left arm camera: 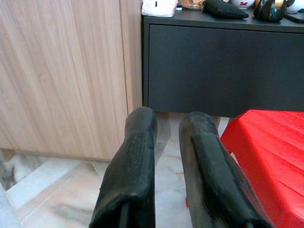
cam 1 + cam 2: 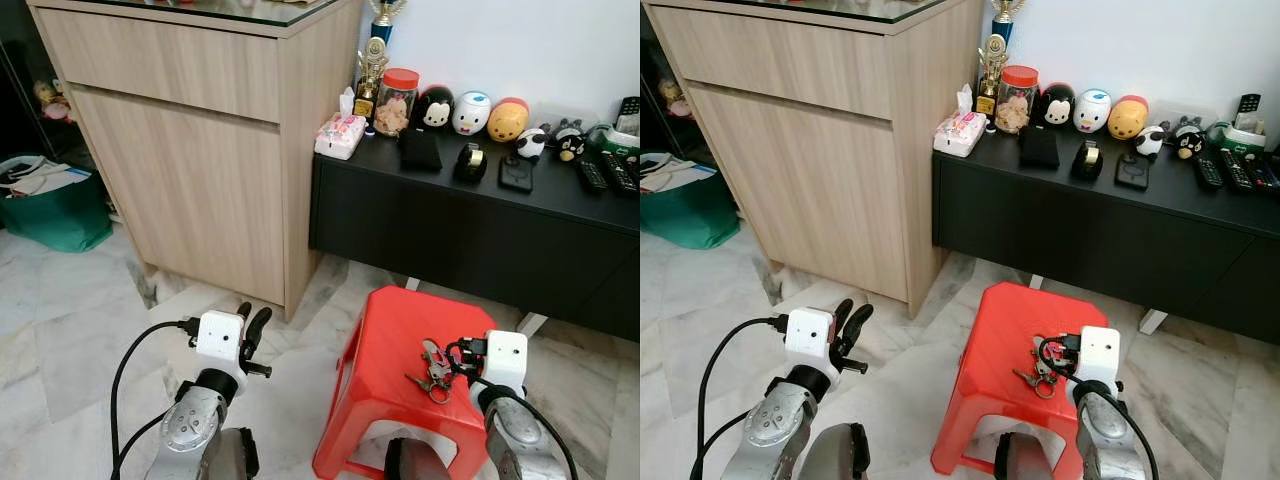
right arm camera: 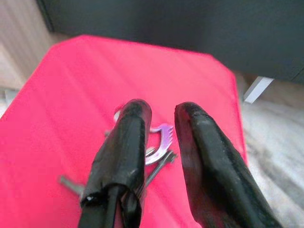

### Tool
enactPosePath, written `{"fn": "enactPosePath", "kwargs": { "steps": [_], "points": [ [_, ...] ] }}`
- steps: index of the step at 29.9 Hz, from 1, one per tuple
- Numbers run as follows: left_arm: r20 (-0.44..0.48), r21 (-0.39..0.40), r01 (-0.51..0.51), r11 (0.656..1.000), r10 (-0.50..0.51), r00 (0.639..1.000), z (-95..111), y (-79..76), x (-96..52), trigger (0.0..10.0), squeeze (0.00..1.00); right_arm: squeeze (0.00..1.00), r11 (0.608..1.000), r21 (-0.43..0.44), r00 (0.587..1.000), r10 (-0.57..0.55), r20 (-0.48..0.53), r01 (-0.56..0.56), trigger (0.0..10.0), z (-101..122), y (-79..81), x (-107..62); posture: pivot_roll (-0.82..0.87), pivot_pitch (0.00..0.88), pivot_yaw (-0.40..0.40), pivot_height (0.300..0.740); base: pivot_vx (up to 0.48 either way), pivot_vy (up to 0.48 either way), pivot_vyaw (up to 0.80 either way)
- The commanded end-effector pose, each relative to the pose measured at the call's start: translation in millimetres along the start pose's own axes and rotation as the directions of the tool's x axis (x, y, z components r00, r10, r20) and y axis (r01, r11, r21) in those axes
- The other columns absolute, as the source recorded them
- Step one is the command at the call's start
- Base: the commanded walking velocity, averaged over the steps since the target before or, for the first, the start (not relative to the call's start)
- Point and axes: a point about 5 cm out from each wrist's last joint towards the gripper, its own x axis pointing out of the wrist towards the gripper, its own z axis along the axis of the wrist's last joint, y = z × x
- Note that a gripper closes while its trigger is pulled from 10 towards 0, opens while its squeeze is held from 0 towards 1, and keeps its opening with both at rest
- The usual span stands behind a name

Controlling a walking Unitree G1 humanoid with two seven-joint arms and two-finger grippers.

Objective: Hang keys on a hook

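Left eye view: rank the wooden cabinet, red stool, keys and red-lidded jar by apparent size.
1. Wooden cabinet, largest.
2. Red stool.
3. Red-lidded jar.
4. Keys: look about the jar's size, though nearer the camera, so this order is unsure.

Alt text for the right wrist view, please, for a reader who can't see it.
The right gripper hangs just above a bunch of keys lying on a red plastic stool, its two black fingers slightly apart with a curved purple-and-silver piece of the bunch visible in the gap between them. Behind the stool stands a dark cabinet front on pale marble floor.
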Motion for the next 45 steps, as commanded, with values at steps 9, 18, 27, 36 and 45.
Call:
{"fn": "enactPosePath", "kwargs": {
  "steps": [9, 18, 27, 36, 45],
  "points": [
    [-0.008, 0.002, 0.004, 1.0, -0.004, 1.0, 0, -0.8, -0.6, 10.0, 0.0, 0.0, 0.999, -0.038, 0.995, 0.016, -0.095, -0.019, 10.0, -8, 1.2, 0.9, -0.02, 0.0, -0.081, 0.591, 0.0, 0.0, 0.0],
    [-0.013, 0.009, -0.001, 1.0, 0.001, 1.0, -1, -0.3, -0.8, 10.0, 0.0, 0.0, 0.997, -0.073, 0.984, 0.025, -0.177, -0.038, 10.0, -17, 0.0, -0.1, -0.02, 0.0, -0.082, 0.591, 0.203, 0.0, 0.0],
    [-0.013, 0.011, -0.002, 1.0, 0.002, 1.0, -1, -0.1, -0.8, 10.0, 0.0, 0.0, 0.993, -0.077, 0.977, 0.069, -0.201, -0.086, 10.0, -20, 5.0, 0.0, -0.02, 0.0, -0.083, 0.591, 0.27, 0.0, 0.0],
    [-0.014, 0.014, -0.006, 1.0, 0.006, 1.0, -1, 0.1, -0.4, 10.0, 0.0, 0.0, 0.979, -0.092, 0.952, 0.151, -0.265, -0.181, 10.0, -29, 11.1, -0.4, -0.02, 0.0, -0.083, 0.591, 0.088, 0.0, 0.0],
    [-0.009, 0.012, -0.003, 1.0, 0.003, 1.0, -1, -0.9, 0.2, 10.0, 0.0, 0.0, 0.971, -0.108, 0.935, 0.173, -0.31, -0.215, 10.0, -41, 13.4, -0.4, -0.02, 0.0, -0.083, 0.591, 0.0, 0.0, 0.0]
  ]
}}
